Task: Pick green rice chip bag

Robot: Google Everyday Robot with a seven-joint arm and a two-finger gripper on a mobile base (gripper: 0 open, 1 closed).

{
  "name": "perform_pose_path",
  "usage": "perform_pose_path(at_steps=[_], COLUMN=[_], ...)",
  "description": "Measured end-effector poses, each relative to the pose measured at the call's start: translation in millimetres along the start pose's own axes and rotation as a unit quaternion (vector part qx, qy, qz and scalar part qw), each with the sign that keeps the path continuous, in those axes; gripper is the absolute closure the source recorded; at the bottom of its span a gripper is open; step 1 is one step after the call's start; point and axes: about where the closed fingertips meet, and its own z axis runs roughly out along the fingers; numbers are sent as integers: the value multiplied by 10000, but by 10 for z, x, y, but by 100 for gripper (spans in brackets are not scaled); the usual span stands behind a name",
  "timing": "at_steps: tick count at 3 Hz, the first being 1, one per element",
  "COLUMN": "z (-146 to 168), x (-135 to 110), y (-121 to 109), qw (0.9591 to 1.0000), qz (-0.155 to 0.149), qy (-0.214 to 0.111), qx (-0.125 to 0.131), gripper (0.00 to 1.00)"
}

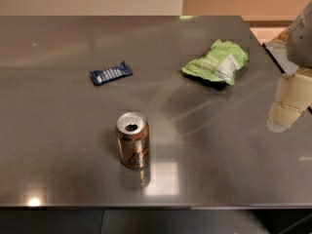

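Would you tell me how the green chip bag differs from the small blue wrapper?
The green rice chip bag is lime green with a white-grey panel; the blue wrapper is dark blue with white print. The bag is larger and puffier, the wrapper small and flat. The bag lies nearer the hand, at the right edge. Both lie on the table.

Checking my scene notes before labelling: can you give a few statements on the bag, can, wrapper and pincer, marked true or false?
The green rice chip bag lies far right on the table. True.
The can lies on its side. False: it stands upright, top opened.
The pincer holds the bag. False: it hangs at the right edge, apart from the bag.
The dark blue wrapper lies left of the bag. True.
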Motion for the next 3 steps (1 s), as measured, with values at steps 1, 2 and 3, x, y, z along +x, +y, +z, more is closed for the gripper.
perform_pose_path(at_steps=[1,2,3], z=[-6,36,154], x=[-5,-25,-114], y=[-6,-155,-455], qw=[10000,9999,9992], qz=[-9,-126,-375], qy=[-4,29,4], qx=[12,43,99], gripper=[0,0,0])
